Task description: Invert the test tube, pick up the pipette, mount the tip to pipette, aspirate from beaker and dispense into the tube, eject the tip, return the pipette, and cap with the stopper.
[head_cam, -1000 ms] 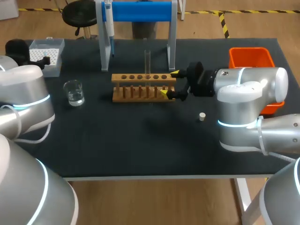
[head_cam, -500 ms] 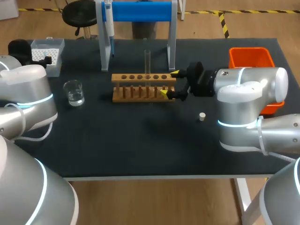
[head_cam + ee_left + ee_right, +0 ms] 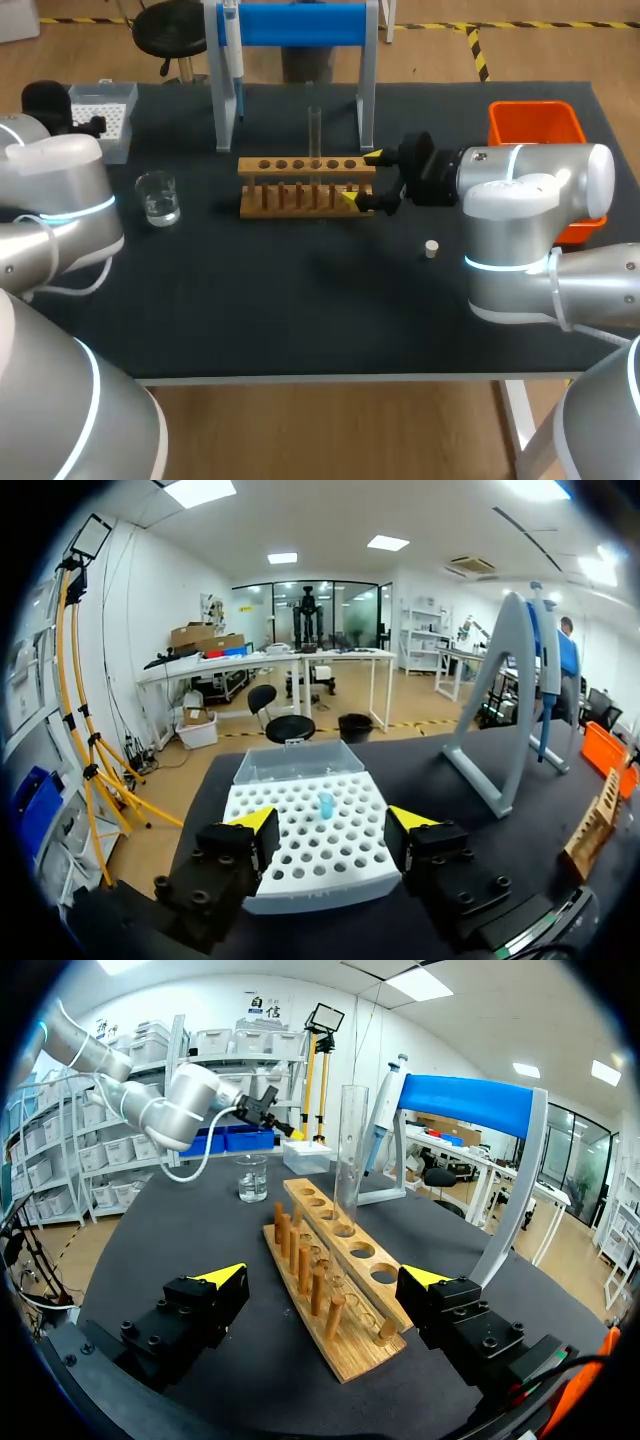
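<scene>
Left arm (image 3: 60,190) has crept toward the tip box (image 3: 300,855), left gripper (image 3: 325,825) wide, empty; right gripper (image 3: 362,178) wide at rack (image 3: 300,190) end; test tube (image 3: 314,135) upright in rack, pipette (image 3: 546,670) unpicked, stopper (image 3: 431,248) loose on counter (image 3: 300,310).

A laboratory: on the dark table (image 3: 300,310), a wooden tube rack (image 3: 305,186) sits centre, a beaker (image 3: 157,197) at nine o'clock, pipette stand (image 3: 300,24) at twelve, tip box (image 3: 118,118) at ten.

The right pincer (image 3: 325,1275) has its fingers spread wide, one on each side of the near end of the wooden rack (image 3: 350,1345) on the bench (image 3: 170,1230), touching neither side. A test tube (image 3: 350,1150) stands upright in the rack at twelve o'clock. The beaker (image 3: 252,1177) sits at eleven, and the pipette (image 3: 384,1110) hangs at one.
</scene>
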You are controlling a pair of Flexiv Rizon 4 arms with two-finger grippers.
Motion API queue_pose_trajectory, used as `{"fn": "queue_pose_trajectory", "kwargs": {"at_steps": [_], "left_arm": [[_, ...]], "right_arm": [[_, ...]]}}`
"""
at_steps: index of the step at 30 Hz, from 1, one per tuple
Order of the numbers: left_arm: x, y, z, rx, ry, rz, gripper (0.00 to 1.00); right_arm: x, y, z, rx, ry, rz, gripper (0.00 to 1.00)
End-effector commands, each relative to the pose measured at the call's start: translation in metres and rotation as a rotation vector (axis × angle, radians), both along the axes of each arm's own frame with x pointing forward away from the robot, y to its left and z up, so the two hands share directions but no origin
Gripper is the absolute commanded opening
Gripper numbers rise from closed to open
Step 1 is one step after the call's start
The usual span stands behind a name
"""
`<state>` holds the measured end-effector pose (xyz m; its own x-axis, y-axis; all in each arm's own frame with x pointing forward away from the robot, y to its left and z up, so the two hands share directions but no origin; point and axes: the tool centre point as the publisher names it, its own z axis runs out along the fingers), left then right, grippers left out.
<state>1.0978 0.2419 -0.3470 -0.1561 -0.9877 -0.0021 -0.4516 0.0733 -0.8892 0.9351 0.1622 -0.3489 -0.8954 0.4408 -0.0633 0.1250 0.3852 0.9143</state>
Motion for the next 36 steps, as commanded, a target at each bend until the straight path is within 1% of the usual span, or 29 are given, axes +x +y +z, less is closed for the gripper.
{"fn": "queue_pose_trajectory", "kwargs": {"at_steps": [1,7,9,10,12,13,14,15,16,17,18,19,22,24,25,27,29,31,32,34,36], "left_arm": [[0.008,0.001,-0.003,-0.002,0.000,0.002,0.65],[0.014,0.002,-0.005,-0.002,0.004,0.004,0.65],[0.016,0.002,-0.005,-0.002,0.005,0.004,0.64],[0.016,0.003,-0.006,-0.003,0.006,0.005,0.64],[0.018,0.003,-0.006,-0.002,0.008,0.004,0.73],[0.019,0.003,-0.007,-0.002,0.009,0.004,0.67],[0.019,0.003,-0.007,-0.002,0.009,0.004,0.49],[0.020,0.004,-0.007,-0.001,0.009,0.003,0.42],[0.021,0.004,-0.007,0.000,0.009,0.003,0.38],[0.022,0.004,-0.007,0.000,0.008,0.003,0.30],[0.023,0.004,-0.007,0.000,0.008,0.003,0.25],[0.024,0.004,-0.007,0.001,0.008,0.002,0.19],[0.026,0.004,-0.008,0.002,0.010,-0.002,0.20],[0.027,0.003,-0.008,0.002,0.011,-0.006,0.28],[0.028,0.003,-0.008,0.003,0.011,-0.008,0.29],[0.028,0.003,-0.009,0.003,0.013,-0.011,0.24],[0.029,0.003,-0.010,0.002,0.016,-0.012,0.27],[0.030,0.003,-0.011,0.003,0.018,-0.014,0.22],[0.030,0.003,-0.011,0.002,0.018,-0.014,0.24],[0.031,0.003,-0.012,0.002,0.020,-0.016,0.24],[0.032,0.002,-0.012,0.001,0.020,-0.018,0.26]], "right_arm": [[0.000,0.000,0.000,0.000,-0.001,-0.001,1.00],[0.000,0.000,0.000,0.000,-0.001,-0.001,1.00],[0.000,0.000,0.000,0.000,-0.001,-0.001,1.00],[0.000,0.000,0.000,0.000,-0.001,-0.001,1.00],[0.000,0.000,0.000,0.000,-0.001,-0.001,1.00],[0.000,0.000,0.000,0.000,-0.001,-0.001,1.00],[0.000,0.000,0.000,0.000,-0.001,-0.001,1.00],[0.000,0.000,0.000,0.000,-0.001,-0.001,1.00],[0.000,0.000,0.000,0.000,-0.001,-0.001,1.00],[0.000,0.000,0.000,0.000,-0.001,-0.001,1.00],[0.000,0.000,0.000,0.000,-0.001,-0.001,1.00],[0.000,0.000,0.000,0.000,-0.001,-0.001,1.00],[0.000,0.000,0.000,0.000,-0.001,-0.001,1.00],[0.000,0.000,0.000,0.000,-0.001,-0.001,1.00],[0.000,0.000,0.000,0.000,-0.001,-0.001,1.00],[0.000,0.000,0.000,0.000,-0.001,-0.001,1.00],[0.000,0.000,0.000,0.000,-0.001,-0.001,1.00],[0.000,0.000,0.000,0.000,-0.001,-0.001,1.00],[0.000,0.000,0.000,0.000,-0.001,-0.001,1.00],[0.000,0.000,0.000,0.000,-0.001,-0.001,1.00],[0.000,0.000,0.000,0.000,-0.001,-0.001,1.00]]}}
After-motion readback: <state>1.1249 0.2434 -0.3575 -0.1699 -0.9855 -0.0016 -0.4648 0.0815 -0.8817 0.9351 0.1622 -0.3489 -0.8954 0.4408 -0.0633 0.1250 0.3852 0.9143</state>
